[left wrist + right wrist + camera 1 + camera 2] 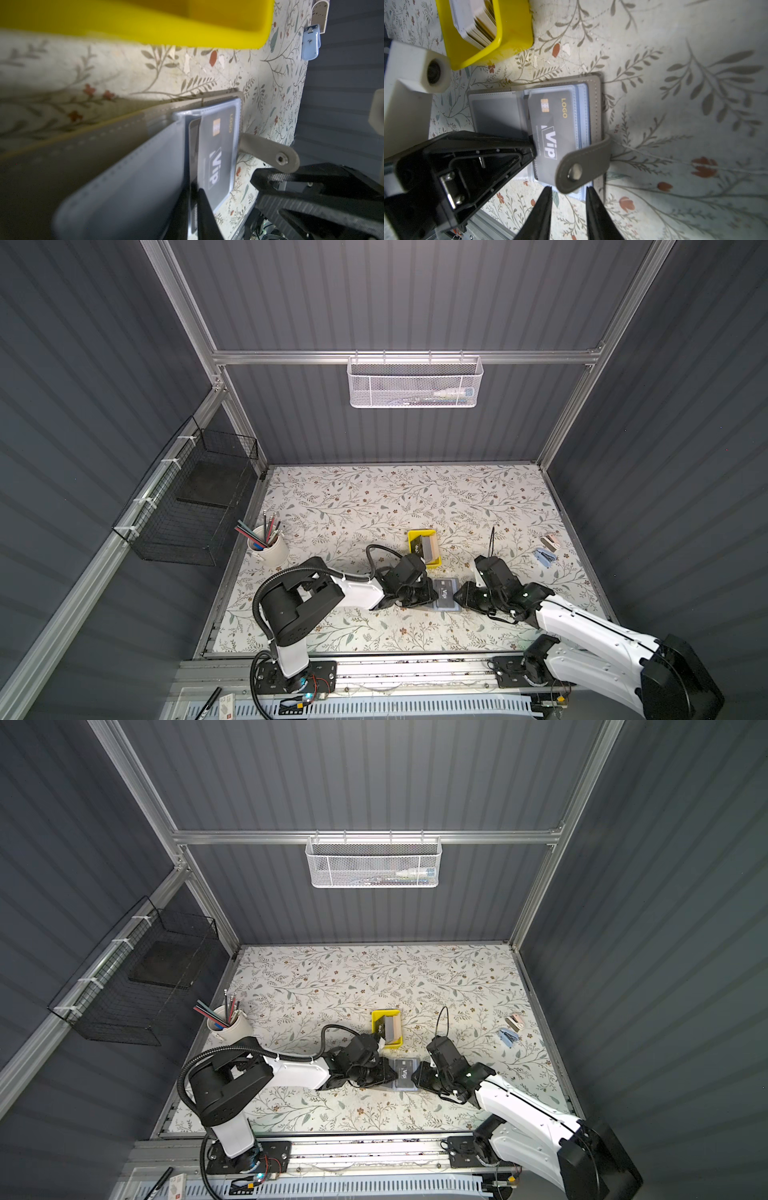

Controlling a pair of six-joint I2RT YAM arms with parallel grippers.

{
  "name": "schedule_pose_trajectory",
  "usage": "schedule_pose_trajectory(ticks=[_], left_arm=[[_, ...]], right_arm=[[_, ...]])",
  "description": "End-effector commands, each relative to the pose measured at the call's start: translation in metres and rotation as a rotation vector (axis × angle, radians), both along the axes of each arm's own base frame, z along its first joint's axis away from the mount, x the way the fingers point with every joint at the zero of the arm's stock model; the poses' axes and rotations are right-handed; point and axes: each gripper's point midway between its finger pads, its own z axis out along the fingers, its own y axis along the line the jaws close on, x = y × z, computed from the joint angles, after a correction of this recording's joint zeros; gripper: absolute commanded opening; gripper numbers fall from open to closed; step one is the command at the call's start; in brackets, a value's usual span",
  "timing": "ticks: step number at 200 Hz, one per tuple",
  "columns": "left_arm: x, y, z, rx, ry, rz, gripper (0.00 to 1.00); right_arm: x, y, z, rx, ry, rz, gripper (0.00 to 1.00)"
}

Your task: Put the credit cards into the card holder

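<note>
Dark ribbed walls (415, 302) close in a floral-patterned surface (374, 497). Well left of the yellow tray (517, 33) stands a white cup of pencils (270, 551). The tray holds a leaning stack of credit cards (477, 27).

Just in front of the tray, toward the arms' bases, the card holder (593, 108) lies open between the two sets of fingers. It is grey with stitched edges and has bluish translucent sleeves inside. A snap strap (583, 164) curls up from its outer edge. A black card (550, 124) with a gold chip, "LOGO" and white "VIP" lettering lies among the sleeves. A hazy sleeve covers all but the side of the card nearer the left fingers (205, 214).

Those fingers are pinched nearly together on the card's exposed edge at that side. The right fingers (542, 212) stand apart and grip nothing, with the strap's rounded end just ahead of the gap between them.

Well right of the tray lie a blue clip (544, 558) and a pale pink one (552, 541).
</note>
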Motion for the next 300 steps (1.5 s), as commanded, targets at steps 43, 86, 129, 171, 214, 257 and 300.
schedule_pose_trajectory(ticks=[43,86,129,171,214,257,300], left_arm=[[-0.001,0.001,0.014,0.028,-0.054,-0.032,0.14],[0.000,0.004,0.023,0.024,-0.085,-0.034,0.14],[-0.001,0.007,0.021,0.059,-0.080,-0.039,0.15],[-0.004,0.001,0.013,0.082,-0.064,-0.056,0.13],[-0.005,0.007,0.000,0.142,-0.052,-0.046,0.11],[-0.006,0.012,-0.001,0.181,-0.064,-0.046,0.11],[-0.007,0.012,-0.005,0.195,-0.054,-0.051,0.10]], right_arm=[[-0.002,0.000,-0.002,0.008,0.010,0.002,0.31],[-0.003,0.000,-0.001,0.012,0.005,0.004,0.30],[-0.003,0.000,-0.001,0.013,0.005,0.006,0.30],[-0.003,0.000,-0.001,0.013,0.004,0.005,0.30],[-0.004,-0.001,-0.001,0.008,0.006,0.006,0.31],[-0.004,-0.001,-0.003,0.005,0.009,0.007,0.31],[-0.003,-0.001,-0.002,0.005,0.006,0.007,0.30]])
